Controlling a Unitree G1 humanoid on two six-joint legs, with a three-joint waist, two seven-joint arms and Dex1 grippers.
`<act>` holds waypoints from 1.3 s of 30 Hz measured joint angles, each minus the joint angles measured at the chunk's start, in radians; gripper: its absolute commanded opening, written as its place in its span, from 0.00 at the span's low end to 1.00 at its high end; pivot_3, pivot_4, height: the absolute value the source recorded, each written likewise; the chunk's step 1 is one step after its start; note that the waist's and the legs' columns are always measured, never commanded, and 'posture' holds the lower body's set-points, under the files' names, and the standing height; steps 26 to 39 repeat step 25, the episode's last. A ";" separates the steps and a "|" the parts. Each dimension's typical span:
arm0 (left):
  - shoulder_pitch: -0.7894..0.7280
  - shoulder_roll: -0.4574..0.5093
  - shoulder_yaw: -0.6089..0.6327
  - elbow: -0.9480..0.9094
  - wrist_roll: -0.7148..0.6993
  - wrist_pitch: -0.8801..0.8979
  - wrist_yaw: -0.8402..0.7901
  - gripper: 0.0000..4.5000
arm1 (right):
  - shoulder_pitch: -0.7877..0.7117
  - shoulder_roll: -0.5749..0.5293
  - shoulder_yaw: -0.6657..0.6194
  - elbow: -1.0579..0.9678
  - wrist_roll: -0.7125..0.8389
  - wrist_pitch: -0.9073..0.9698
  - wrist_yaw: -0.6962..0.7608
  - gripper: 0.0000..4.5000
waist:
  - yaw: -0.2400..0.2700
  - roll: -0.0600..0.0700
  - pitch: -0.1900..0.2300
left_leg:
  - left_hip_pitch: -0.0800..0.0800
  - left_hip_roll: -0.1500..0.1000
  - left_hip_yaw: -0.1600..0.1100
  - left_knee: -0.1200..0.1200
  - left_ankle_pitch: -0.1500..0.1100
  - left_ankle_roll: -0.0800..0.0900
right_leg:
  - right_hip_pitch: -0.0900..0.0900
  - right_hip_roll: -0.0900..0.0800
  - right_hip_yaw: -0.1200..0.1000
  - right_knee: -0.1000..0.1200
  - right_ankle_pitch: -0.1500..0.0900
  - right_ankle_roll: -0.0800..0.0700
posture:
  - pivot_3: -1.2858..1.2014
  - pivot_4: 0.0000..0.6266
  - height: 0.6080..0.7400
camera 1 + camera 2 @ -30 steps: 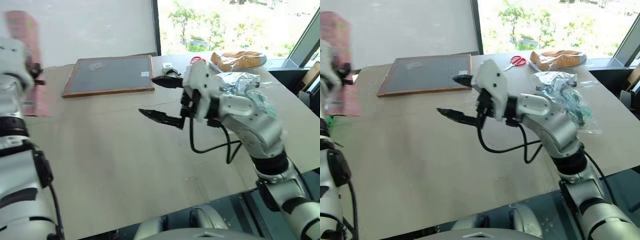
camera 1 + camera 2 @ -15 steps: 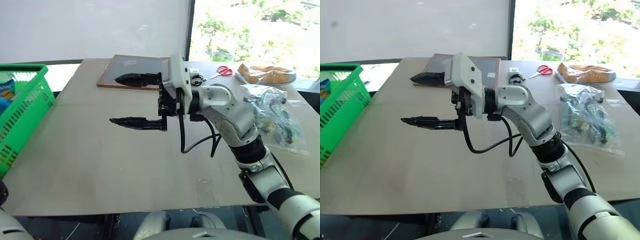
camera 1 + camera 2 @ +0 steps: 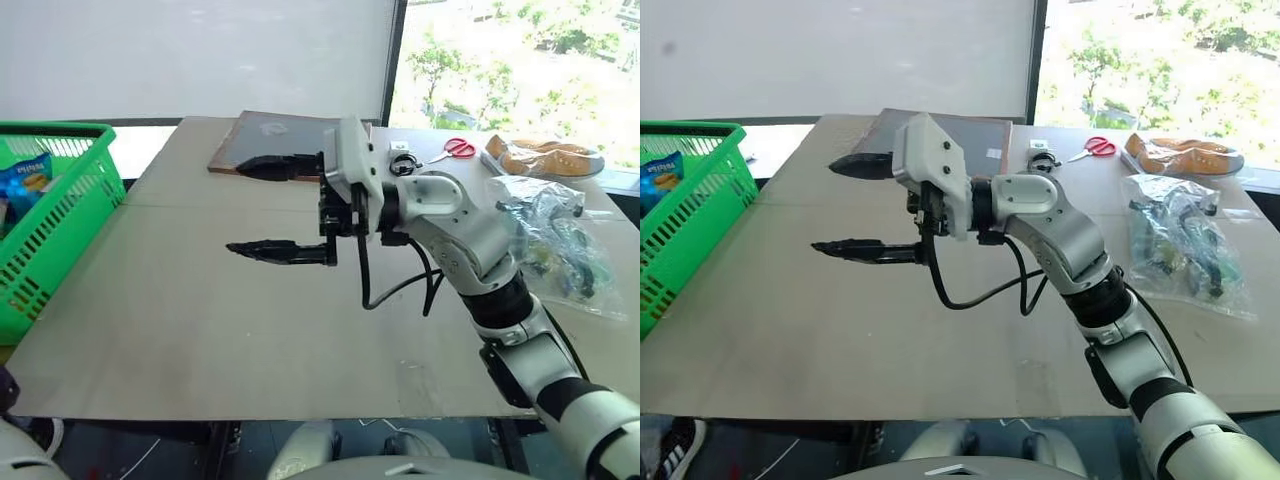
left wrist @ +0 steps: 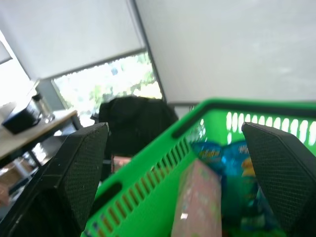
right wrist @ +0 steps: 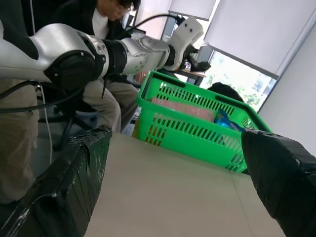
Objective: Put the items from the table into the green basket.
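The pink box (image 4: 196, 203) now lies inside the green basket (image 5: 197, 129), beside a blue snack bag (image 4: 232, 158); it looks flat, long and glossy in its clear wrap. The left gripper (image 4: 180, 173) hangs above it, fingers released and wide apart. Best to lift that arm straight clear of the rim before swinging back. The right gripper (image 3: 270, 208), fingers spread and empty, hovers over the counter (image 3: 200, 320), basket at its nine o'clock.
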 measured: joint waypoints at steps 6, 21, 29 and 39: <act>0.331 -0.310 0.020 -0.841 -0.410 0.376 -0.153 0.99 | 0.170 -0.138 -0.030 -0.085 -0.089 0.025 -0.086 1.00 | 0.000 0.003 -0.011 | 0.003 -0.002 -0.001 0.002 -0.001 0.002 | 0.005 -0.001 0.005 -0.002 0.001 0.001 | 0.60 0.01 1.00; 0.770 -0.469 -0.221 -1.511 -0.581 0.801 -0.165 0.99 | 0.778 -0.408 -0.417 -0.496 -0.158 0.309 -0.393 1.00 | -0.062 0.025 -0.004 | 0.017 -0.002 0.005 -0.014 -0.001 0.002 | 0.007 0.001 0.021 -0.011 0.000 0.001 | 0.54 0.07 1.00; 0.836 -0.480 -0.217 -1.533 -0.552 0.800 -0.162 0.99 | 0.863 -0.405 -0.447 -0.562 -0.138 0.321 -0.402 1.00 | -0.059 0.030 0.000 | 0.017 -0.002 0.005 -0.014 -0.001 0.003 | 0.009 0.001 0.021 -0.018 0.002 -0.002 | 0.54 0.07 1.00; 0.836 -0.480 -0.217 -1.533 -0.552 0.800 -0.162 0.99 | 0.863 -0.405 -0.447 -0.562 -0.138 0.321 -0.402 1.00 | -0.059 0.030 0.000 | 0.017 -0.002 0.005 -0.014 -0.001 0.003 | 0.009 0.001 0.021 -0.018 0.002 -0.002 | 0.54 0.07 1.00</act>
